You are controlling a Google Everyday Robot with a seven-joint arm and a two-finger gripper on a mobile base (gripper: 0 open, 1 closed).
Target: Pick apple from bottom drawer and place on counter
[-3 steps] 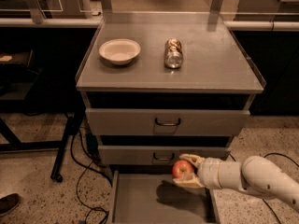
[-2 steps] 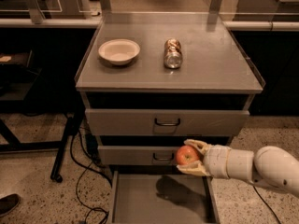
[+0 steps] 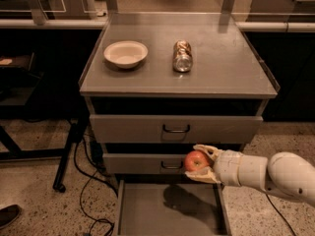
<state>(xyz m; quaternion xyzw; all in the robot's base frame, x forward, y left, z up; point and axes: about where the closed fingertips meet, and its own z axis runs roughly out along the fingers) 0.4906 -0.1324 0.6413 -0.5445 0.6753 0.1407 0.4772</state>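
My gripper [image 3: 201,162] reaches in from the right and is shut on the apple [image 3: 196,160], a small red fruit held between the two pale fingers. It hangs in front of the middle drawer, above the open bottom drawer [image 3: 147,215], whose flat grey floor shows only the arm's shadow. The counter [image 3: 226,65], the grey cabinet top, lies well above the apple.
On the counter stand a white bowl [image 3: 125,53] at left and a metal can [image 3: 182,56] at centre. The two upper drawers are shut. Black cables and a stand leg [image 3: 66,161] lie on the floor at left. A shoe [image 3: 7,215] shows at bottom left.
The gripper has risen with the apple from just over the bottom drawer to the height of the middle drawer front.
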